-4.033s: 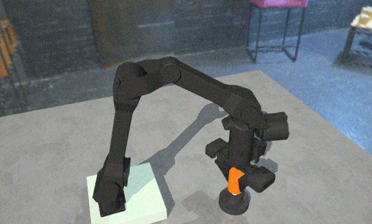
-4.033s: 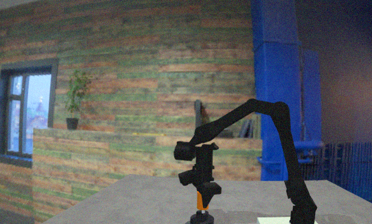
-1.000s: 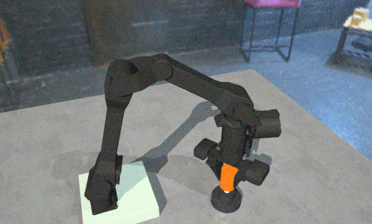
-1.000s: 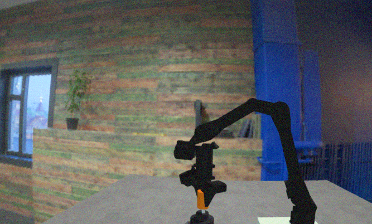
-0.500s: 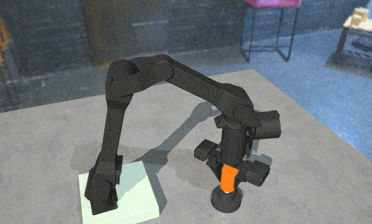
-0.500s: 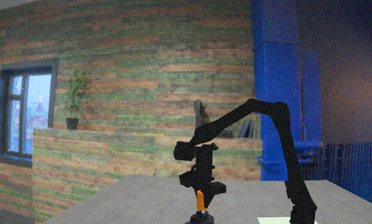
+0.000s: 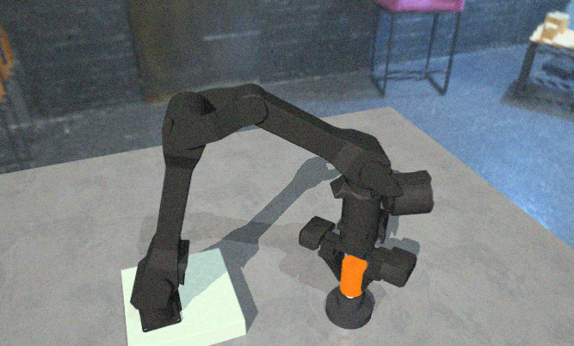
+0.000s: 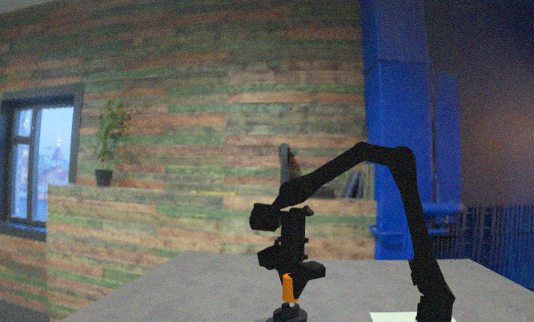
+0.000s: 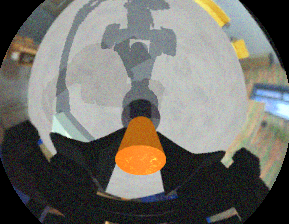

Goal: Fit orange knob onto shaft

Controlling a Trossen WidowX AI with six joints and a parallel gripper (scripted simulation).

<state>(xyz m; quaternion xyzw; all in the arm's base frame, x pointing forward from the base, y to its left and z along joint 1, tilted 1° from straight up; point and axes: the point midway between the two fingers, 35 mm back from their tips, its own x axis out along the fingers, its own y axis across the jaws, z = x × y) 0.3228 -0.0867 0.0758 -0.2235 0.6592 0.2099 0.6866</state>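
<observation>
The orange knob [image 7: 352, 275] [image 8: 287, 289] [image 9: 140, 159] stands upright between the fingers of my gripper [image 7: 354, 281] [image 8: 289, 291] [image 9: 140, 132], which is shut on it. The dark round pedestal [image 7: 348, 318] [image 8: 288, 313] [image 9: 140, 107] is directly below the knob. A short bit of the silver shaft [image 7: 350, 296] [image 8: 291, 304] shows between the knob's bottom and the pedestal, so the knob is not against the pedestal. The knob's hole and the flat sides of hole and shaft are hidden, and I cannot tell whether they line up.
The arm's base stands on a pale green-white slab [image 7: 212, 301] [image 8: 393, 317] [image 9: 67, 127], to the left of the pedestal in the top view. The grey table [image 7: 87, 206] [image 8: 221, 280] bears the slab and the pedestal.
</observation>
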